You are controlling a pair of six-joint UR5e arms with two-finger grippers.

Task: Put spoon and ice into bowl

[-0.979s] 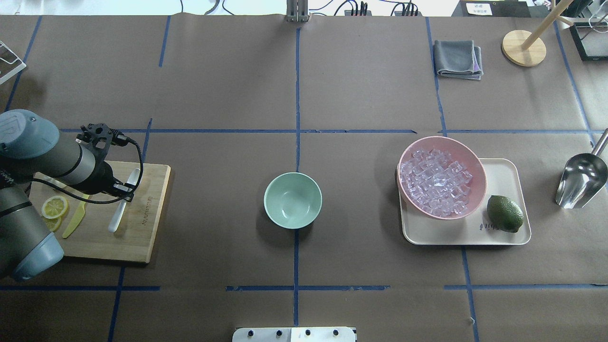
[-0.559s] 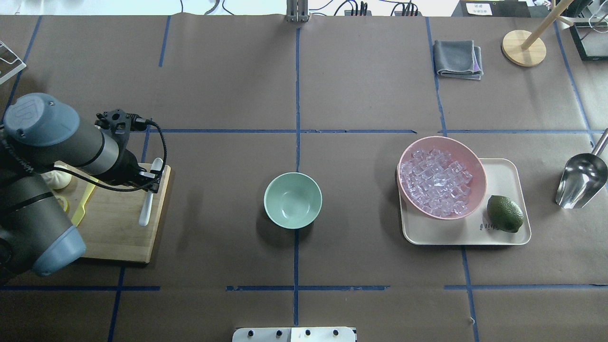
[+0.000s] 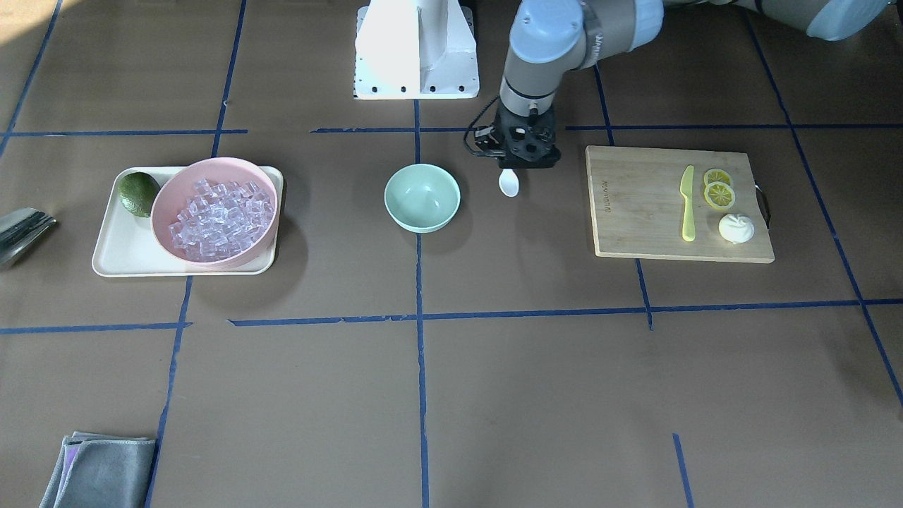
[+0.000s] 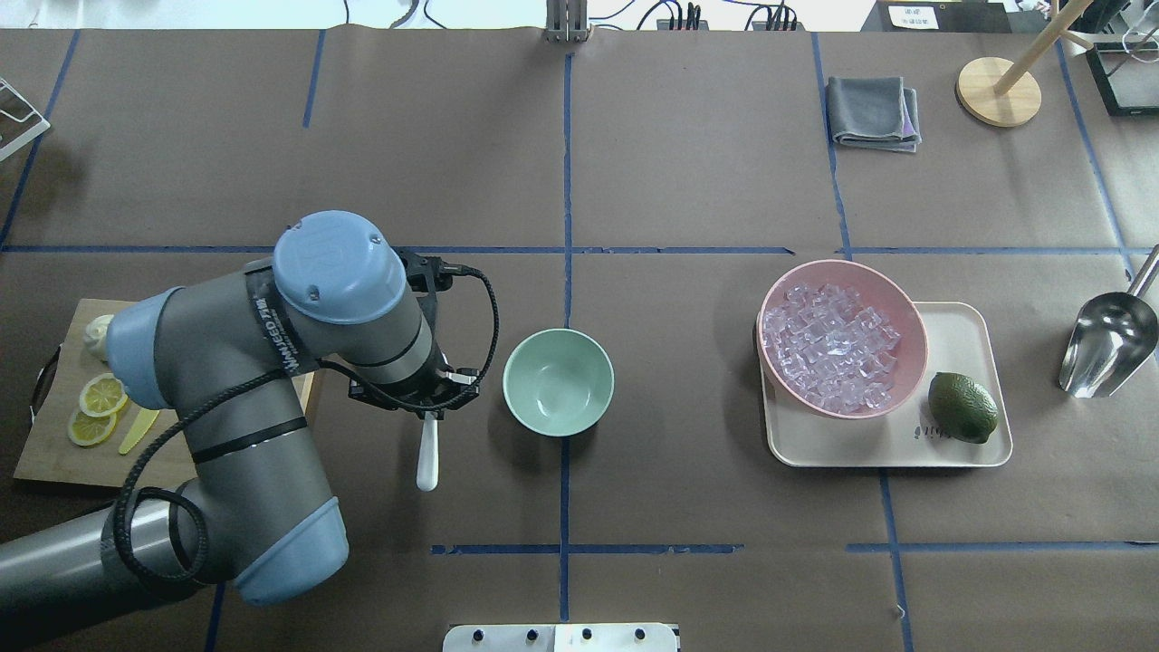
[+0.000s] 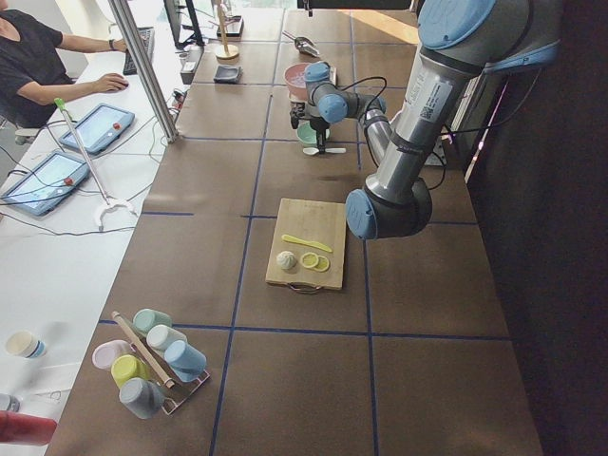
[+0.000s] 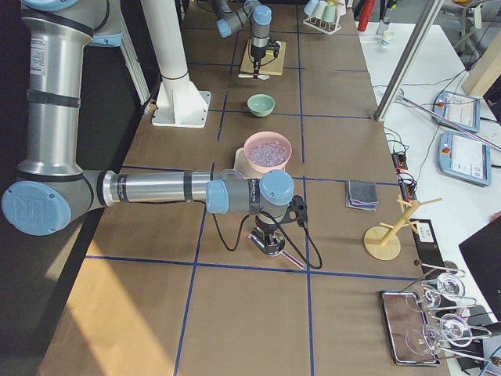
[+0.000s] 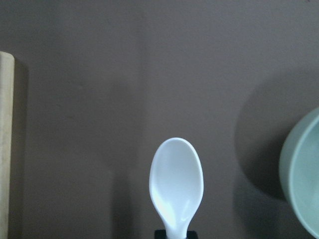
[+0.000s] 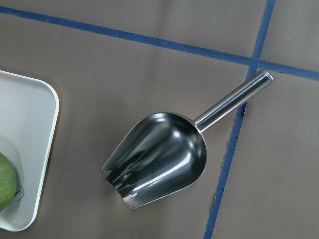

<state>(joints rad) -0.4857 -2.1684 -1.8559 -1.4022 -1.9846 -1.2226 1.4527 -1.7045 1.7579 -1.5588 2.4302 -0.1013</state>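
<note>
spoon (image 4: 427,457) held above the table (image 4: 688,181), handle pinched in the left fingers (image 4: 435,412), just beside the green bowl (image 4: 559,381). ice (image 4: 831,346) sits in the pink bowl (image 4: 842,264) on the tray (image 4: 960,330). right fingers (image 6: 267,237) hang over the metal scoop (image 8: 159,157); spread or pressed, cannot tell.

The left arm has carried the spoon (image 4: 427,457) off the wooden board (image 3: 635,212). Its fingers (image 7: 158,235) now hold it over the desk (image 4: 688,507), just beside the green bowl (image 4: 558,381).

Bright, even light — bowl (image 4: 543,360) casts soft shadow, steel scoop (image 8: 159,154) glints.
</note>
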